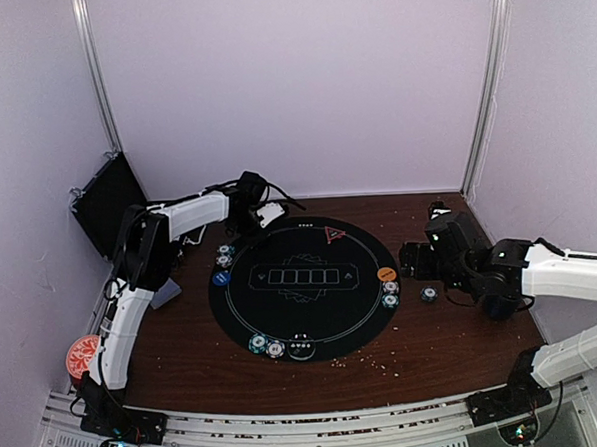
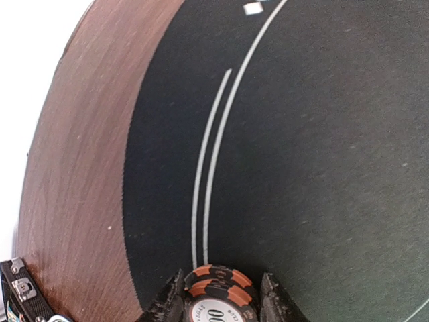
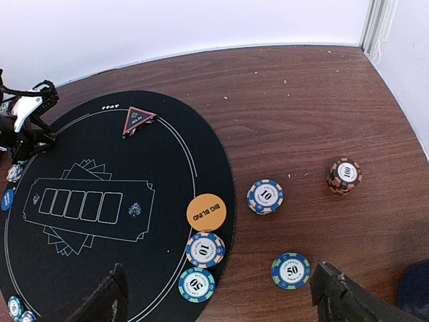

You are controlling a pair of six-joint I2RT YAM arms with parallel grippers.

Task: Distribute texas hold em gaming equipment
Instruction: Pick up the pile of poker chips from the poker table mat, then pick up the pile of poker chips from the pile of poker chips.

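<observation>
At the far left rim of the round mat, the left gripper is clamped on a short stack of orange-and-black chips. The stack sits where the double white line ends. Whether the stack touches the mat cannot be told. The mat lies directly beneath, so placement is judged a plain descent. The right gripper stands wide and empty above loose chips.

The mat lies on the middle of the surface. On it, the triangle marker sits far right and the big blind button at the right edge, with two chips before it. Three chip piles lie right of the mat. The left hand holds a chip stack over the mat's far left.
</observation>
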